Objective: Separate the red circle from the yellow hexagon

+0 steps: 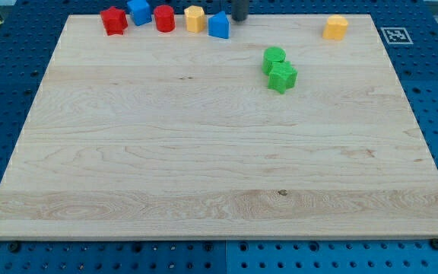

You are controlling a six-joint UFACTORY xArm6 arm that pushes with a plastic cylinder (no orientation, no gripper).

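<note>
The red circle (164, 18) stands near the top edge of the wooden board (204, 167), left of centre. The yellow hexagon (195, 18) stands just to its right, with a clear gap between them. My tip (239, 20) shows at the view's top, just right of a blue block (219, 25) that sits against the hexagon's right side. Only the lowest part of the rod is in view. The tip is apart from the red circle and the hexagon.
A red star-like block (114, 20) and a second blue block (138, 11) lie left of the red circle. A green circle (274, 58) and a green star (282, 77) touch right of centre. Another yellow block (335, 27) sits at the top right.
</note>
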